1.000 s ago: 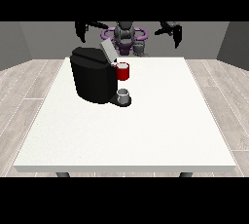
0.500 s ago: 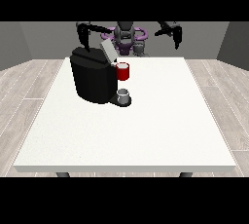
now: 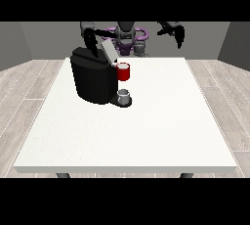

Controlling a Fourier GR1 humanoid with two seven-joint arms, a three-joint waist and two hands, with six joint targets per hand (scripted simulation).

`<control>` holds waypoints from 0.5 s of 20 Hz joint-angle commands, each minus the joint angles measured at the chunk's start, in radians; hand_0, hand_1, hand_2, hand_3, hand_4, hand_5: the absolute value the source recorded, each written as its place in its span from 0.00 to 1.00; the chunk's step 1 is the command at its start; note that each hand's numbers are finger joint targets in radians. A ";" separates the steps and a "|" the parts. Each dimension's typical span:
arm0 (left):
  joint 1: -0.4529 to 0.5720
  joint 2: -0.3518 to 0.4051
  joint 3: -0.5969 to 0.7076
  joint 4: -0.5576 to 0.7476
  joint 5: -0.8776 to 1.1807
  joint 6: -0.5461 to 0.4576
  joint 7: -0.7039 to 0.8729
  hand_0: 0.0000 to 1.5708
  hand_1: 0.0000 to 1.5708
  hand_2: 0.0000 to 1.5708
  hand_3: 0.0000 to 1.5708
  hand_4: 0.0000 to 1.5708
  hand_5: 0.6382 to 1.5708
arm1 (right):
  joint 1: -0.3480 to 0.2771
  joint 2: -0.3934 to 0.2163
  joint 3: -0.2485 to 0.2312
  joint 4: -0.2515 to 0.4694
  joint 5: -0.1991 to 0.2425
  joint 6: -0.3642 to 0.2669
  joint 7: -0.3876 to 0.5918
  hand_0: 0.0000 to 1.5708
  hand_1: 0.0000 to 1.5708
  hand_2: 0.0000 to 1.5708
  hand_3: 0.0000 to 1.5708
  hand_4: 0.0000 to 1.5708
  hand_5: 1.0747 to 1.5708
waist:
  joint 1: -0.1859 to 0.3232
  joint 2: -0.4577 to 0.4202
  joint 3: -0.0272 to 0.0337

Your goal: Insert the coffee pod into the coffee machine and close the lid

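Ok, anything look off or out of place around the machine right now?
Nothing spilled or knocked over. The coffee machine stands upright with its lid raised, a red thing at the machine, a grey thing below it.

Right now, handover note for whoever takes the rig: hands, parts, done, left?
Hand at the view's left: hanging over the top rear of the coffee machine, beside the raised lid; finger state unclear.
Hand at the view's right: raised in the air, off the table, away from the machine; finger state unclear.
Machine stands at the table's left rear, lid tilted up. A red thing at the machine sits at its front; a grey thing on the base below, which I cannot confirm as the pod.
Done: nothing confirmed.
Left: confirm pod inserted, close lid.
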 commanded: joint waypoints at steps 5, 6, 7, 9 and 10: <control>0.034 0.057 0.014 -0.037 0.004 0.016 -0.030 0.00 0.00 0.00 0.00 0.21 1.00 | -0.074 0.031 0.027 0.032 0.018 -0.017 -0.033 0.00 0.00 0.00 0.00 0.11 1.00 | -0.013 0.062 -0.0003; 0.025 0.034 -0.009 -0.028 -0.013 0.034 -0.025 0.00 0.00 0.00 0.00 0.20 1.00 | -0.117 0.043 0.044 0.033 0.042 -0.053 0.008 0.00 0.00 0.00 0.00 0.08 1.00 | -0.014 0.064 -0.0004; 0.052 0.039 -0.022 -0.113 -0.002 0.016 0.011 0.00 0.00 0.00 0.00 0.19 1.00 | -0.076 -0.032 -0.001 0.083 0.027 0.004 -0.062 0.00 0.00 0.00 0.00 0.13 1.00 | 0.025 0.066 0.0000; 0.057 0.015 -0.034 -0.045 -0.032 0.050 -0.069 0.00 0.00 0.00 0.00 0.22 1.00 | -0.157 -0.004 0.041 0.055 0.055 -0.025 0.002 0.00 0.00 0.00 0.00 0.08 1.00 | 0.003 0.090 -0.0005; 0.051 0.052 -0.012 -0.105 0.017 0.003 0.037 0.00 0.00 0.00 0.00 0.23 1.00 | -0.128 -0.031 0.021 0.073 0.042 0.004 -0.040 0.00 0.00 0.00 0.00 0.13 1.00 | 0.025 0.061 -0.0001</control>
